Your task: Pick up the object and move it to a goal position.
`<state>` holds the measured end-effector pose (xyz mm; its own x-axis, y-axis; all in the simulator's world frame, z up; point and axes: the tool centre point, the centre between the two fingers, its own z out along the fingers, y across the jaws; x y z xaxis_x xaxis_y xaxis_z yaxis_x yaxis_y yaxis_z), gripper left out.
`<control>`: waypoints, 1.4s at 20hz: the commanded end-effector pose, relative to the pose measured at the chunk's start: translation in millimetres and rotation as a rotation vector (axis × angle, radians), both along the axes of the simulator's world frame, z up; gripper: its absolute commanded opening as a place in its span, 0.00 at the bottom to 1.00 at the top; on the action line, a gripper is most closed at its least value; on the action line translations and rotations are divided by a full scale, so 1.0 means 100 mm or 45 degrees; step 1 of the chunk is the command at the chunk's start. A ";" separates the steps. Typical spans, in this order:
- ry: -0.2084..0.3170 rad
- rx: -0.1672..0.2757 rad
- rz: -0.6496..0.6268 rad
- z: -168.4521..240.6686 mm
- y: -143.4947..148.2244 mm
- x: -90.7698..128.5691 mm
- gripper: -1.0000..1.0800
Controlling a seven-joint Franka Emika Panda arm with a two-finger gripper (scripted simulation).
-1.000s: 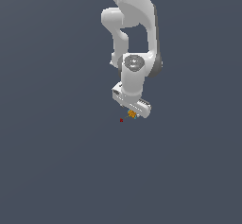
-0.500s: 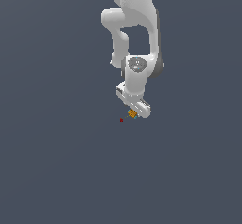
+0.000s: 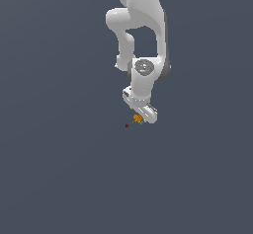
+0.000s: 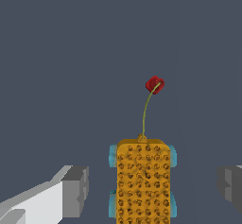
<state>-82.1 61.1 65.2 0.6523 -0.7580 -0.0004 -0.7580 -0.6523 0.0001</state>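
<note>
The orange studded block with teal side knobs [image 4: 143, 180] runs off the wrist view's edge; the white-and-grey gripper's [image 4: 151, 190] 2 fingertips [image 4: 75, 191] are cropped too.

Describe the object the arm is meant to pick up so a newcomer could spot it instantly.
Follow the white Panda arm down to its gripper; the object sits right beneath it, a tiny orange blocky lump with teal-blue patches on its sides. The only thing nearby is a smaller dark red bud, crumpled and joined to the lump by a thin green stem.

The arm [image 3: 141, 35] looks like smooth, slightly glossy white plastic. The orange object [image 4: 143, 180] has a rough, pitted face with smooth teal knobs. The ground [image 3: 59, 169] is flat matt grey.
</note>
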 end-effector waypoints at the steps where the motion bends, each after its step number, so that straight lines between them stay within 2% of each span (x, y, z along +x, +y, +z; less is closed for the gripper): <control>1: 0.000 0.000 0.000 -0.02 0.00 0.00 0.96; 11: 0.000 0.000 -0.005 -0.41 0.00 -0.01 0.96; 17: 0.000 0.000 -0.006 -0.50 0.00 -0.01 0.96; 18: 0.000 0.000 -0.006 -0.50 0.00 -0.01 0.00; 28: -0.002 0.001 -0.005 -0.49 0.01 0.00 0.00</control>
<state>-82.3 61.0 16.1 0.6489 -0.7609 0.0007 -0.7609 -0.6489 -0.0013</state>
